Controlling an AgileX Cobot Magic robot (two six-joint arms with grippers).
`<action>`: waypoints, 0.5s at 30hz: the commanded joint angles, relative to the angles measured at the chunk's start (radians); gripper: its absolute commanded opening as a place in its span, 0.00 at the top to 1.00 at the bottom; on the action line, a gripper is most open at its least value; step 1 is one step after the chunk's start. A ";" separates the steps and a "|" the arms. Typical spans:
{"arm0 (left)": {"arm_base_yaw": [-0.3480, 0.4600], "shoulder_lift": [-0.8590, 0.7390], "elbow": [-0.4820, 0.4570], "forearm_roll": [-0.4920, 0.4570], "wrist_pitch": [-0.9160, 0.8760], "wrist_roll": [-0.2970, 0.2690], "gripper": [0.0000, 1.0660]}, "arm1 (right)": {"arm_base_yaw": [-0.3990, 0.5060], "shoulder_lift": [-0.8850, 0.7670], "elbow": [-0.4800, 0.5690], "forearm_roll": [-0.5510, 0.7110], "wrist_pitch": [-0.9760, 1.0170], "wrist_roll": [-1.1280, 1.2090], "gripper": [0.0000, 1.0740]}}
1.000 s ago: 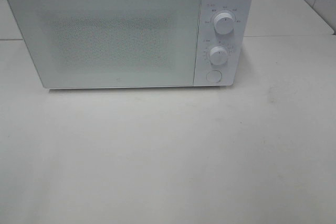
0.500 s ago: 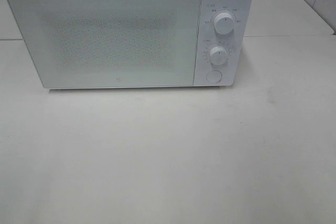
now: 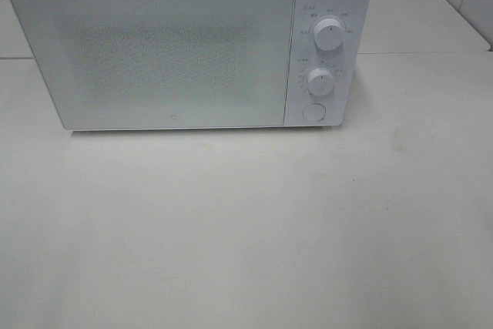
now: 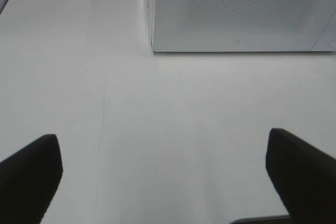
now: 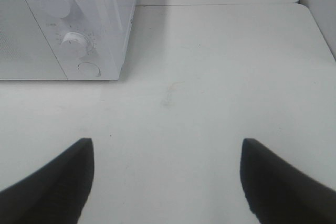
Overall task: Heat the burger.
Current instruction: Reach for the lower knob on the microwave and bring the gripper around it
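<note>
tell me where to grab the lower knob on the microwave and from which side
Grip the lower knob by its round side wall, a finger on each side. Come straight at the microwave front: the knob juts out from it, and its flat face offers no hold. The open right claw looks nearest.

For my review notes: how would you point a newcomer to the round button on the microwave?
The white microwave stands on the pale table; its control panel is right of the door. The button sits lowest there, below two knobs: flat and unmarked, while they stick out and have scale marks.
</note>
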State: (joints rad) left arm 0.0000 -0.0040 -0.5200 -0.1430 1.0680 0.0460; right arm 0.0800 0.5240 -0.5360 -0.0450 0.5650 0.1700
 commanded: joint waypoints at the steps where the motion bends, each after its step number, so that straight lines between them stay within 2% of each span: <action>1: 0.001 -0.016 0.004 -0.005 0.003 -0.007 0.08 | -0.003 0.057 0.000 -0.001 -0.055 0.004 0.30; 7: 0.001 -0.016 0.004 -0.005 0.003 -0.007 0.08 | -0.003 0.149 0.001 -0.001 -0.124 0.004 0.30; 12: 0.001 -0.016 0.004 -0.005 0.003 -0.007 0.08 | -0.003 0.272 0.024 -0.001 -0.270 0.004 0.30; 15: 0.001 -0.016 0.004 -0.005 0.003 -0.007 0.08 | -0.003 0.284 0.030 -0.001 -0.295 0.004 0.30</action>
State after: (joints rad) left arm 0.0000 -0.0040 -0.5200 -0.1430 1.0680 0.0460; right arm 0.0800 0.8100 -0.5080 -0.0450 0.2920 0.1700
